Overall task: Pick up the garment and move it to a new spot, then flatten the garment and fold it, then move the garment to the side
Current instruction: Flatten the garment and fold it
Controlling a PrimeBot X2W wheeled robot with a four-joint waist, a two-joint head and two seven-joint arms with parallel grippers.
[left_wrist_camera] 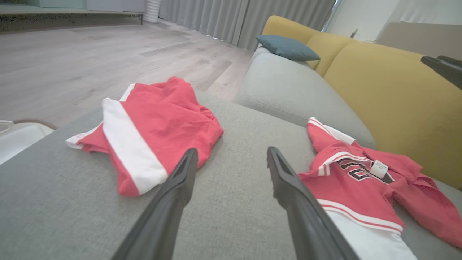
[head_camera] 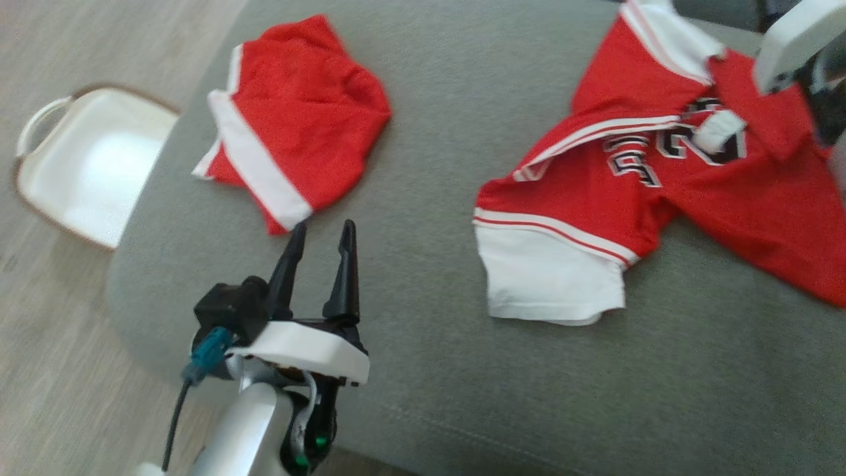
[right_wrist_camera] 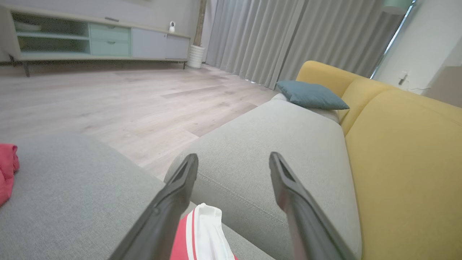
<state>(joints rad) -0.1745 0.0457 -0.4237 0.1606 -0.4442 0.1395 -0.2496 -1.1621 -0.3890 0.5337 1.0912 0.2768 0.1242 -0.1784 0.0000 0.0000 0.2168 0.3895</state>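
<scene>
Lying crumpled, seemingly ungripped: red jersey (head_camera: 727,192)

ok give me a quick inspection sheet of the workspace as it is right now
surface: grey sofa cushion, bare between the two garments
job's things: red jersey lying rumpled and unfolded on the right, label showing
clutter: smaller red and white garment bunched on the left; white basket on the floor beside the cushion
grippers: left gripper open over bare cushion, holding nothing; right gripper open above the jersey's white edge, holding nothing
cables: dark cable with a teal plug at the left wrist, clear of the garments
surroundings: wood floor, grey curtains, yellow backrest, blue pillow, low cabinet
</scene>
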